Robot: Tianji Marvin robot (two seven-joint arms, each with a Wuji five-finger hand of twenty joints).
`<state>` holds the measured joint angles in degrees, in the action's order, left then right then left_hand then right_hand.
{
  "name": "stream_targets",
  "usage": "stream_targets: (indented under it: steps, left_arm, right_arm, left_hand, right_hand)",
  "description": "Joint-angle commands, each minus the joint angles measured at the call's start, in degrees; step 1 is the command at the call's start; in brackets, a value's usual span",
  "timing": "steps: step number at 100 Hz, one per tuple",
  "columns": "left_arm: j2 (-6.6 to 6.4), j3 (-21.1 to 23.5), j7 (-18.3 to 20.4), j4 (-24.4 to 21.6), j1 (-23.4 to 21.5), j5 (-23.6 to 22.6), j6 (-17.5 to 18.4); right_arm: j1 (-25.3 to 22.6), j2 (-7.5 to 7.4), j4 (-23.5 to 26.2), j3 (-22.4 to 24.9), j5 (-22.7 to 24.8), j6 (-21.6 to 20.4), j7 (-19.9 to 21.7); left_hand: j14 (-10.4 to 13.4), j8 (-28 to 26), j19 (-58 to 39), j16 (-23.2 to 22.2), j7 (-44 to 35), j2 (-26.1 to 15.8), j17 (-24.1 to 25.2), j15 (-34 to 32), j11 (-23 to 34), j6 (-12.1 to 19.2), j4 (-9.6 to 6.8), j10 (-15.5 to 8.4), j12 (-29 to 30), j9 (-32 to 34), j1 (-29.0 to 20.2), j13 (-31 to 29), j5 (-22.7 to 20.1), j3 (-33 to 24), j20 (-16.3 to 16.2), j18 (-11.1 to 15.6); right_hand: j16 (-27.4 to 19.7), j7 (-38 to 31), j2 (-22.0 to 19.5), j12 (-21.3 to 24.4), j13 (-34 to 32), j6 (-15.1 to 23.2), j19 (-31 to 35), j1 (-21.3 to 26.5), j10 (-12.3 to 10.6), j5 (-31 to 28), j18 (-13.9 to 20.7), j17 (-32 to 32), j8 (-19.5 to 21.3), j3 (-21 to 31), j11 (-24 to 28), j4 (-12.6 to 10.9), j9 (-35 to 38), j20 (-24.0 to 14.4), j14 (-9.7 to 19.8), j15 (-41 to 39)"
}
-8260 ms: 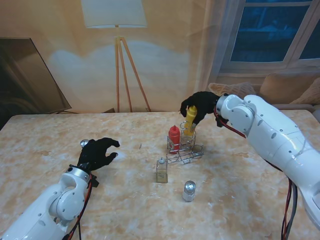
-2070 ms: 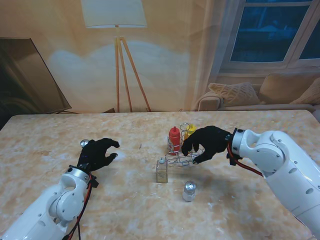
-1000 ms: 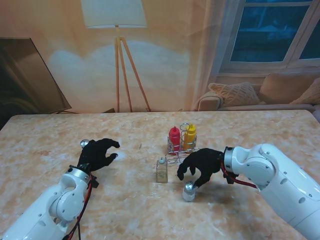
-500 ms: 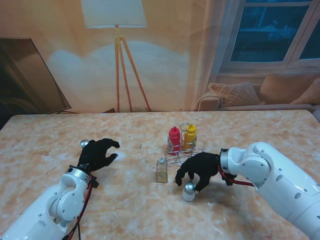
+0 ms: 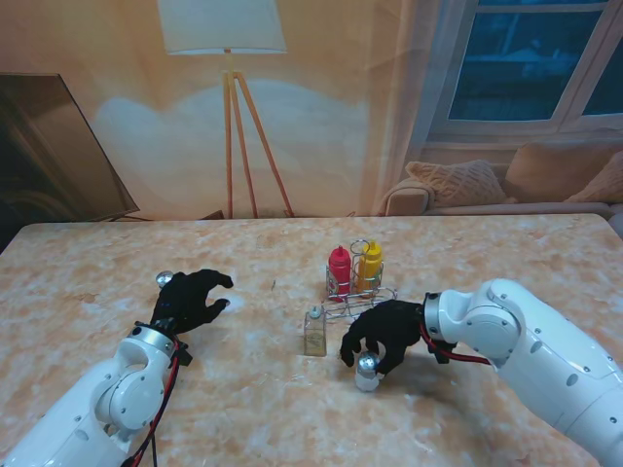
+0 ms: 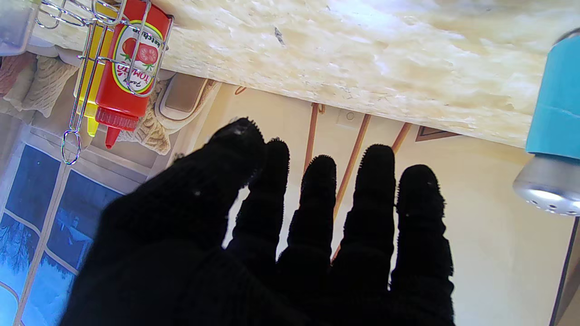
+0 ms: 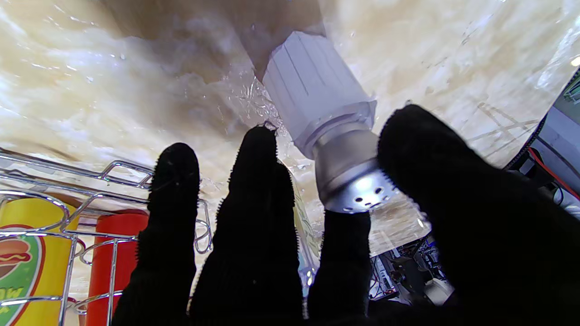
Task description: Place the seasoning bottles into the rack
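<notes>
The wire rack point(image 5: 360, 297) holds a red ketchup bottle point(image 5: 339, 267) and a yellow mustard bottle point(image 5: 370, 261). Nearer to me, a white shaker with a silver cap point(image 5: 367, 374) stands on the table. My right hand point(image 5: 382, 333) arches over it, fingers apart. In the right wrist view the thumb point(image 7: 421, 154) touches the cap of the white shaker point(image 7: 317, 99), which is not lifted. A clear square bottle point(image 5: 314, 333) stands left of the shaker. My left hand point(image 5: 190, 300) rests open far to the left, beside a blue shaker point(image 5: 164, 279).
The left wrist view shows the open left hand point(image 6: 290, 235), the blue shaker point(image 6: 555, 113) close by, and the rack point(image 6: 72, 136) with the red bottle point(image 6: 129, 59) across the marble table point(image 5: 467, 409). A floor lamp and a sofa stand beyond the table's far edge.
My right hand left the yellow bottle in the rack, came down towards me and settled over the white shaker, fingers around its cap. The left hand has not moved.
</notes>
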<state>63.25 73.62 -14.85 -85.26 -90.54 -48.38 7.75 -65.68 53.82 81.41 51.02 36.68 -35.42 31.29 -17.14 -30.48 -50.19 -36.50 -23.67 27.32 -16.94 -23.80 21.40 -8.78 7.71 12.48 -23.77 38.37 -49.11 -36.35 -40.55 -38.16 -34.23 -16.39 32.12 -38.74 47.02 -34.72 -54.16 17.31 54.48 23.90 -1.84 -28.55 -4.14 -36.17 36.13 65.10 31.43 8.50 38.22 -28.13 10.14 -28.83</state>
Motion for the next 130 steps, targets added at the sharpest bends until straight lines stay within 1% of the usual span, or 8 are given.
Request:
stream_targets:
  steps: [1,24,35,52,59,71,99,130]
  left_arm:
    - [0.06,0.0,0.8,-0.3,-0.2,-0.1,0.0]
    - [0.06,0.1,0.7,-0.3,-0.3,-0.2,0.0]
    - [0.07,0.1,0.7,-0.3,-0.3,-0.2,0.1]
    - [0.07,0.2,0.7,-0.4,-0.4,-0.2,0.1]
    - [0.07,0.2,0.7,-0.4,-0.4,-0.2,0.1]
    - [0.06,0.2,0.7,-0.4,-0.4,-0.2,0.1]
    - [0.06,0.2,0.8,-0.5,-0.4,-0.1,0.1]
    - [0.07,0.1,0.9,-0.5,-0.3,0.0,0.0]
  right_arm:
    - [-0.3,0.46,-0.2,-0.3,0.1,-0.1,0.5]
    - [0.1,0.64,-0.6,-0.9,-0.2,0.5,0.1]
    - [0.4,0.65,-0.9,-1.3,-0.5,0.7,0.2]
    - [0.3,0.94,-1.2,-1.4,-0.7,1.1,-0.7]
    - [0.1,1.12,-1.3,-1.3,-1.2,1.6,-1.0]
    - [-0.1,1.41,-1.6,-1.2,-2.6,2.7,-1.4]
    - [-0.7,1.44,-1.3,-0.2,-3.2,3.6,-0.8]
    - [-3.1,1.45,1.7,5.2,1.6,2.5,-1.7]
  left_hand:
    - [0.0,-0.4,0.6,-0.6,-1.2,1.0,0.8,1.1,-0.6,0.7,1.10,-1.1,0.3,-1.9,0.0,1.6,-0.5,-1.0,0.7,0.2]
    - [0.0,-0.5,0.6,-0.6,-1.2,1.0,0.8,1.1,-0.6,0.8,1.19,-1.1,0.3,-2.0,0.0,1.6,-0.4,-0.9,0.7,0.2]
    - [-0.1,-0.5,0.6,-0.6,-1.2,0.9,0.8,1.1,-0.6,0.6,1.18,-1.1,0.3,-1.9,0.0,1.6,-0.4,-0.8,0.7,0.1]
    - [-0.1,-0.4,0.6,-0.6,-1.2,0.8,0.8,1.1,-0.6,0.6,1.17,-1.1,0.3,-1.9,-0.1,1.5,-0.4,-0.7,0.6,0.1]
    - [0.0,-0.5,0.6,-0.6,-1.2,0.9,0.8,1.1,-0.6,0.7,1.17,-1.0,0.3,-1.9,-0.1,1.5,-0.5,-0.6,0.6,0.1]
    - [0.0,-0.5,0.6,-0.6,-1.1,0.8,0.8,1.1,-0.6,0.7,1.14,-1.1,0.3,-1.9,-0.1,1.5,-0.4,-0.6,0.6,0.0]
    - [0.0,-0.5,0.5,-0.6,-1.2,0.9,0.7,1.1,-0.6,0.6,1.15,-1.0,0.2,-1.9,-0.3,1.5,-0.5,-0.6,0.6,0.2]
    - [0.0,-0.5,0.5,-0.6,-1.2,0.9,0.6,1.0,-0.5,0.6,1.24,-0.9,0.2,-1.9,-0.3,1.4,-0.5,-0.4,0.6,0.2]
  right_hand:
    - [2.2,-2.3,2.5,-2.8,-1.9,2.3,0.4,1.0,-2.0,-1.9,1.8,-1.2,1.0,2.2,1.9,0.3,2.1,-0.6,2.0,-2.2]
    - [4.0,-6.3,1.8,-4.6,-3.6,3.6,0.7,2.2,-4.1,-4.8,2.5,-2.7,3.0,2.2,4.3,0.4,4.6,-0.5,3.3,-5.3]
    - [5.5,-7.7,1.7,-5.1,-3.7,4.5,0.8,3.0,-4.3,-6.0,2.5,-2.9,4.0,1.7,4.8,2.2,5.0,-0.7,3.4,-6.4]
    - [8.7,-13.3,3.0,-6.4,-5.6,7.8,1.2,5.8,-6.5,-8.1,3.3,-4.0,3.8,0.9,6.5,7.7,7.3,-0.9,3.9,-8.0]
    - [9.3,-15.3,3.5,-7.0,-6.7,8.7,1.3,6.9,-7.1,-9.0,4.1,-4.8,3.5,0.4,7.6,9.0,8.6,-0.7,4.1,-9.0]
    - [10.4,-19.2,3.8,-11.5,-8.9,11.5,1.9,7.7,-8.8,-11.5,5.5,-6.2,2.6,-1.2,9.4,10.4,12.0,-0.2,5.1,-12.0]
    - [12.2,-22.1,1.0,-15.0,-12.2,12.6,3.9,8.1,-9.7,-16.5,4.8,-8.3,2.7,-3.8,11.2,9.7,17.3,-0.9,6.3,-18.0]
    - [12.0,-21.9,1.0,-15.8,-13.9,11.9,4.9,8.1,-9.0,-17.4,4.2,-9.4,2.4,-3.9,11.1,9.3,19.0,-1.4,6.6,-19.3]
